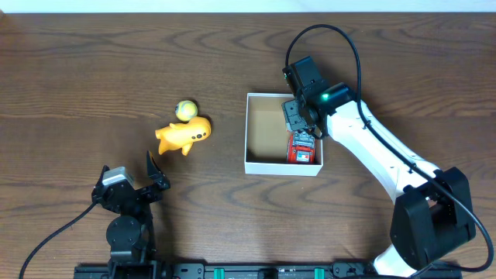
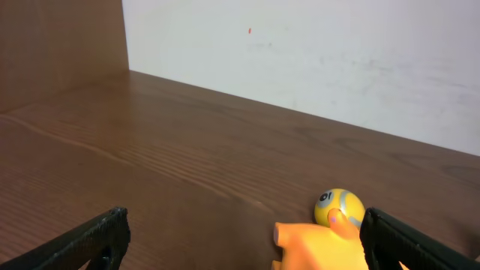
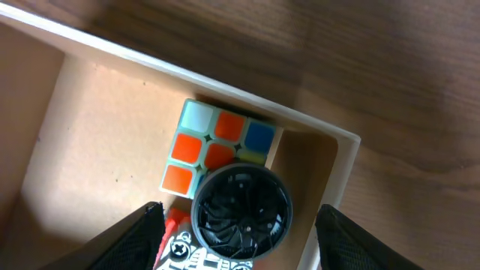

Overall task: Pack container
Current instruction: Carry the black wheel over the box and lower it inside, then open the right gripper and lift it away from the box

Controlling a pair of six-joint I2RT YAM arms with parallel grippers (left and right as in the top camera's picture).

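**Right gripper (image 3: pixel 238 211) released over container (image 1: pixel 279 167)**

Jaws parted, it hangs over the container's right side, grasping nothing. The container sits right of centre on the tabletop (image 1: pixel 93 70), holding a puzzle cube (image 3: pixel 217 142), black disc (image 3: pixel 241 206) and red packet (image 1: pixel 303 149). Left gripper (image 1: pixel 156 173) gapes empty near the front edge.

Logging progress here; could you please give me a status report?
Left gripper open, empty. Right gripper open over container. Puzzle cube, red item inside. Yellow animal toy, ball outside; nothing blocking.
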